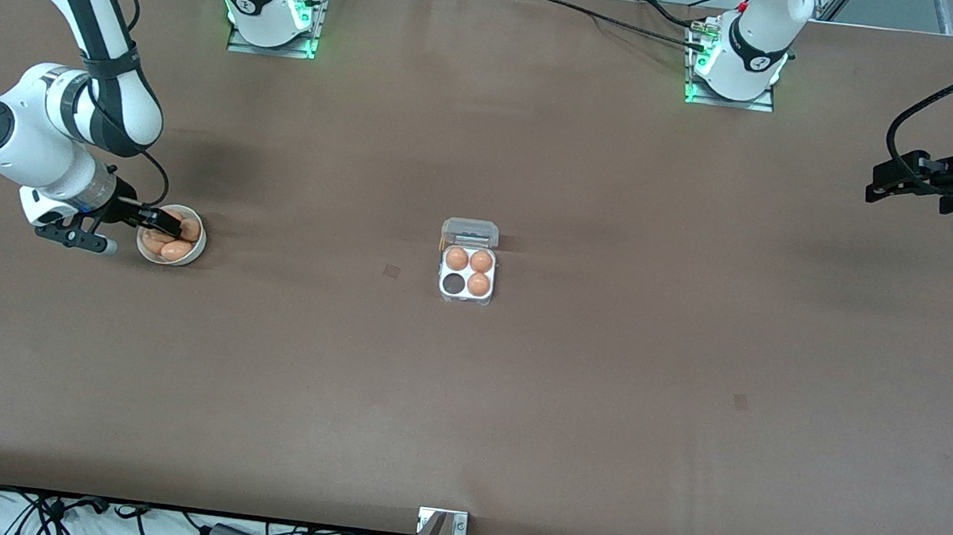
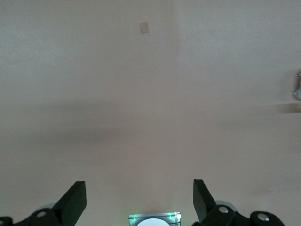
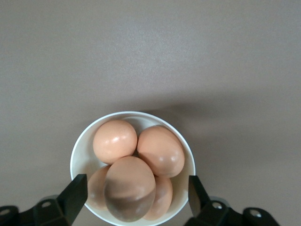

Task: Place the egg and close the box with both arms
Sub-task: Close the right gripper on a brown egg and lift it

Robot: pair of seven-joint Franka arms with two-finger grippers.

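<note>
Right pincer [image 3: 132, 190], fingers apart astride the topmost egg [image 3: 129, 188] in the bowl [image 1: 195, 251] (bound for the box's [image 1: 468, 273] vacant cell); left pincer [image 2: 139, 197] waits agape over bare worktop [image 1: 603, 402].

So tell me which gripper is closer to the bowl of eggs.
Right. The right gripper is down in the bowl, straddling an egg; the left gripper waits over bare table at the left arm's end.

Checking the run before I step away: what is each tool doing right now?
Left tool: open, empty, over bare brown table.
Right tool: open around the top orange-brown egg in the round white bowl, not yet gripping.
</note>
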